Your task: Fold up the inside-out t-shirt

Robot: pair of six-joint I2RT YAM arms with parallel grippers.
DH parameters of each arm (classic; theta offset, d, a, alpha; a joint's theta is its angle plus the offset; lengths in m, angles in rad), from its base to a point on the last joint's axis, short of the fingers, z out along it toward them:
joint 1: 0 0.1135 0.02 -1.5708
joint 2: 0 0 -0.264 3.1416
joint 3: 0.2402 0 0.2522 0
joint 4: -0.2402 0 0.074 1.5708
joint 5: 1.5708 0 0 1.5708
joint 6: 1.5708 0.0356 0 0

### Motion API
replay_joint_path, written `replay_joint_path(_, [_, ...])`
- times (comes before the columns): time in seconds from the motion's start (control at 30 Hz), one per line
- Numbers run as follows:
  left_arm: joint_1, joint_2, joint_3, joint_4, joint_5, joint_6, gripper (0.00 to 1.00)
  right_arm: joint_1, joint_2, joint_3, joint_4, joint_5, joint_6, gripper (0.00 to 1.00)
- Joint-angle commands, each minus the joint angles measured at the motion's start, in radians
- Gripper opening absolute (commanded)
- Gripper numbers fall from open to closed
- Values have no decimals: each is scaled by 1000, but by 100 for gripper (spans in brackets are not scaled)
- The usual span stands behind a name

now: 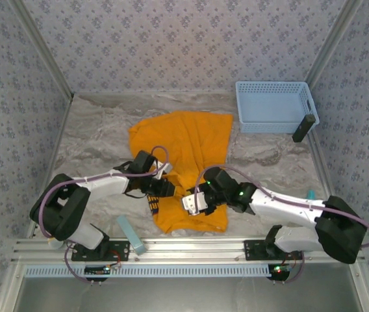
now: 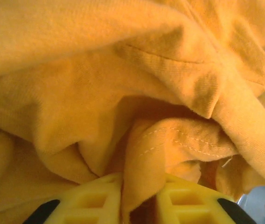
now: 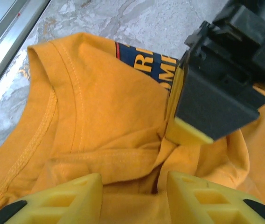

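Note:
The orange-yellow inside-out t-shirt [image 1: 188, 140] lies crumpled in the middle of the table, its lower part bunched between the two arms. My left gripper [image 1: 170, 189] is shut on a stitched fold of the shirt [image 2: 170, 140], and cloth is pinched between its yellow fingers [image 2: 95, 200]. My right gripper [image 1: 192, 202] faces it from the right and stands open over the shirt [image 3: 90, 121], with loose cloth lying in the gap [image 3: 135, 184]. The left gripper's finger [image 3: 188, 131] shows close ahead. Yellow printed lettering [image 3: 146, 63] on a dark band peeks out at the fold's edge.
A light blue basket [image 1: 272, 104] stands at the back right with a dark object [image 1: 303, 128] leaning by it. A pale blue bar [image 1: 131, 234] lies near the front rail at the left. Marbled table surface [image 1: 269, 162] shows right of the shirt.

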Motion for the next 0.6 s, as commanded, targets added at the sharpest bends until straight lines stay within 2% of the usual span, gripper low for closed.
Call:
replay_joint_path(0.0, [-19,-46,11,-46,-19,50,17,23,63,20,93,127,83,35])
replay_joint_path(0.13, [-40,-142,-54,-3,-72,62,14,-31,53,-32,202,316,215,12])
replay_joint_path(0.2, [-50,-183,-82,9,-97,90,15,-61,14,-71,237,400,252,8])
replay_joint_path(0.27, [-61,-205,-90,-6,-130,107,22,-92,-35,-96,237,393,297,11])
replay_joint_path(0.33, [-72,-218,-77,-34,-130,125,39,-116,-106,-110,208,320,338,17])
replay_joint_path(0.47, [-96,-244,-42,-66,-161,165,45,-112,-207,-119,127,144,300,30])
replay_joint_path(0.57, [-113,-268,1,-113,-221,207,51,-83,-236,-106,73,88,288,36])
